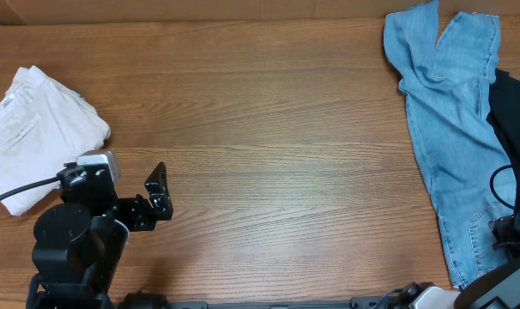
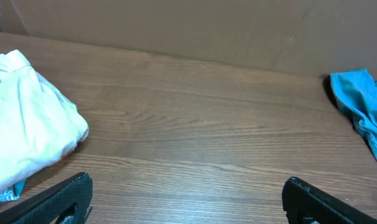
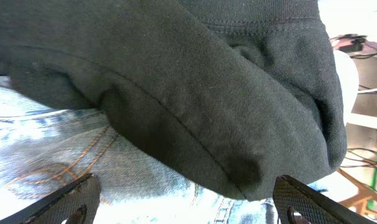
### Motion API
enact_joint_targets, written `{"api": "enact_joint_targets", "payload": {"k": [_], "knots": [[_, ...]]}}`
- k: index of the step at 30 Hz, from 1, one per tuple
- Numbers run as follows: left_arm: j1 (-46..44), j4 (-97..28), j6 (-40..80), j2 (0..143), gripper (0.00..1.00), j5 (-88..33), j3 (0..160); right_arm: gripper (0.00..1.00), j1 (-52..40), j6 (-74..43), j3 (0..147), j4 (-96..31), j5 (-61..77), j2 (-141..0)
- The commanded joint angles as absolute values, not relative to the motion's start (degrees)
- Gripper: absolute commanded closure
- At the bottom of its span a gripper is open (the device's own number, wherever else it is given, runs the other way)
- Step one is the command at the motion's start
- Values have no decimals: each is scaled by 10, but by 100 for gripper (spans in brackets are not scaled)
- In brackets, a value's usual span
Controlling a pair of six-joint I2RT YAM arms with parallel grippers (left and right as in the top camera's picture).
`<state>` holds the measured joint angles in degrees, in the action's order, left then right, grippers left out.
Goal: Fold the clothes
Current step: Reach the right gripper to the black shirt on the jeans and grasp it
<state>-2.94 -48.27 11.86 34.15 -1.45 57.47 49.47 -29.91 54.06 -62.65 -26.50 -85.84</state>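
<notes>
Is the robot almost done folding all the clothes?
Not yet. The white cloth garment looks folded in a bundle at the left. Nothing is in hand: the left claw is open over bare wood, and the right claw is open right by the black fleece garment. The crumpled light-blue denim jeans and that black garment are left.

Had plenty of bare wood to pass across the middle of the table point(image 1: 286, 172). Was hemmed in far left by a folded white garment point(image 1: 37, 129), far right by jeans point(image 1: 453, 137) with a black sweatshirt point(image 3: 195, 93) overlapping.
</notes>
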Motion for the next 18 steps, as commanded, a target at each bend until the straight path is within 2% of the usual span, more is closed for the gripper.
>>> {"api": "enact_joint_targets", "payload": {"k": [1, 7, 18], "knots": [[-26, -484, 107, 344, 0, -11, 589, 8, 496, -301, 554, -627, -290, -869], [-26, -492, 107, 344, 0, -11, 589, 8, 498, -301, 554, -628, -309, -880], [-26, -493, 107, 344, 0, -11, 589, 17, 562, -307, 554, -628, -297, -891]]}}
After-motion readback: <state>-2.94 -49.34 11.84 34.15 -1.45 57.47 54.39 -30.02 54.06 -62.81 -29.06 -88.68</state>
